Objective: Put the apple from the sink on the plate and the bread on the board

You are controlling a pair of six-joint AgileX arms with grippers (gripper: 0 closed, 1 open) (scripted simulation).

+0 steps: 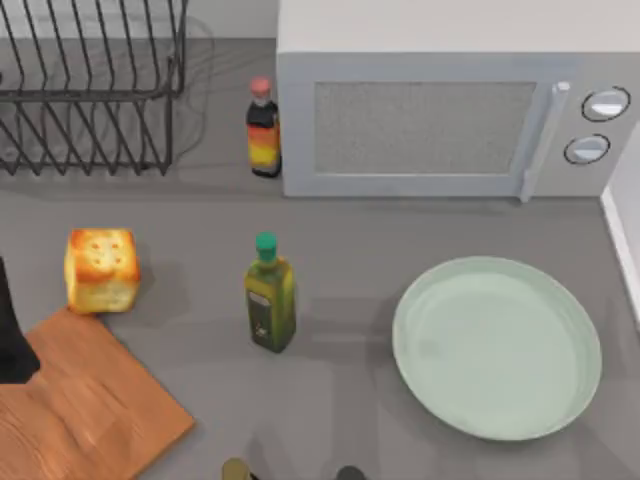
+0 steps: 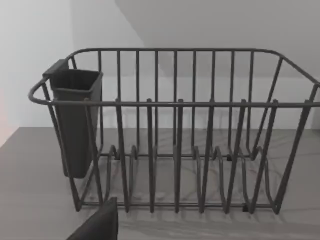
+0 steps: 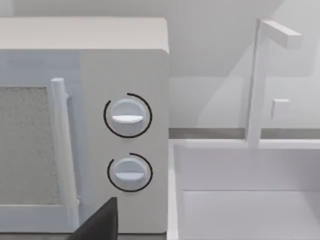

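The bread (image 1: 101, 270), a golden cube with a browned dotted top, sits on the grey table at the far corner of the wooden board (image 1: 90, 410). The board lies at the front left. The pale green plate (image 1: 497, 347) rests bare at the front right. The apple is out of view. The white sink (image 3: 240, 200) stands right of the microwave, and the part of its basin that I see holds nothing. My left arm (image 1: 10, 340) is a dark shape at the left edge beside the board. A dark part of my left gripper (image 2: 97, 226) faces the dish rack. A dark part of my right gripper (image 3: 97, 222) faces the microwave's knobs.
A green-capped oil bottle (image 1: 270, 295) stands mid-table between bread and plate. A red-capped sauce bottle (image 1: 263, 130) stands by the microwave (image 1: 440, 110). The wire dish rack (image 1: 90, 85) holds the back left corner. The sink's rim (image 1: 622, 230) runs along the right edge.
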